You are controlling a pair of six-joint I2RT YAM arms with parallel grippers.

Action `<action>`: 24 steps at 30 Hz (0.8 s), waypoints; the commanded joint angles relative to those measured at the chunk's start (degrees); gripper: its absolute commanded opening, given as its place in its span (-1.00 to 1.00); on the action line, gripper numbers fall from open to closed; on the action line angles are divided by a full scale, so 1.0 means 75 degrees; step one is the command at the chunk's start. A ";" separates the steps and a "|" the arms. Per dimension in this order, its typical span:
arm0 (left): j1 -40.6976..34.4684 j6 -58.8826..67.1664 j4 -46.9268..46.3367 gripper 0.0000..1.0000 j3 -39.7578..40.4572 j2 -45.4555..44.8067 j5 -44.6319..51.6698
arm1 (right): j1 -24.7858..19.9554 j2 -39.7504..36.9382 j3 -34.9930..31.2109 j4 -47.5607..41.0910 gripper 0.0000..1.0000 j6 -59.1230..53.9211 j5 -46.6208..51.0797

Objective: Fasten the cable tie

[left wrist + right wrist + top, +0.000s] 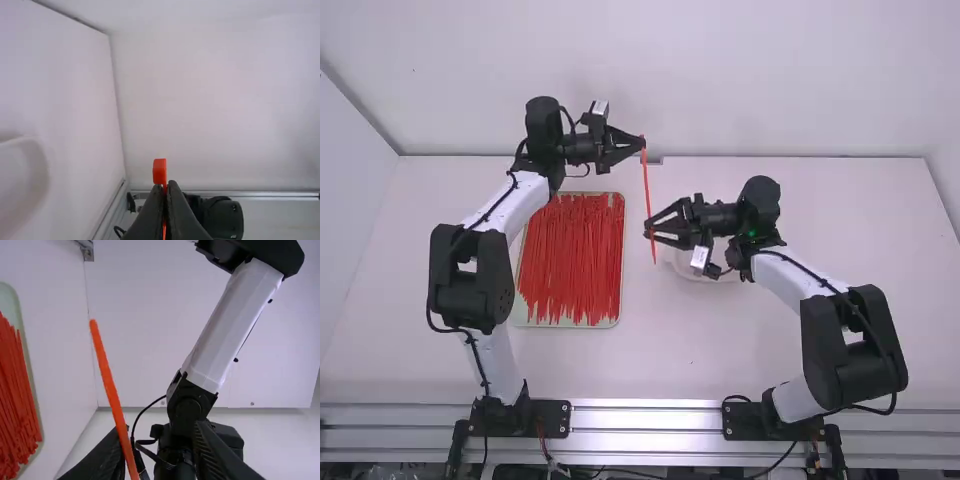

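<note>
High view: cable tie (648,205) near tray (616,318)

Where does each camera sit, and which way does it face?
High view: fixed above and behind the arms, looking down at the table; both arms and a tie show.
Left wrist view: rides the left arm, looks out past its fingers, shut on the tie.
Right wrist view: rides the right arm, faces the left arm; its open fingers flank the tie.
All share the tie.
</note>
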 commanded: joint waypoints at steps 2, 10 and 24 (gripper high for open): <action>-0.0026 0.0507 -0.0187 -0.95 -0.0017 0.0023 0.0335 | -0.0003 0.0023 0.0198 0.0017 -0.29 0.0073 -0.0166; -0.0137 0.0641 -0.0207 -0.95 -0.0032 0.0023 0.0332 | 0.0000 0.0023 0.0198 0.0017 -0.32 0.0073 -0.0166; -0.0221 0.0874 -0.0175 -0.95 -0.0032 0.0023 0.0388 | -0.0006 0.0023 0.0201 0.0052 -1.00 0.0644 -0.0105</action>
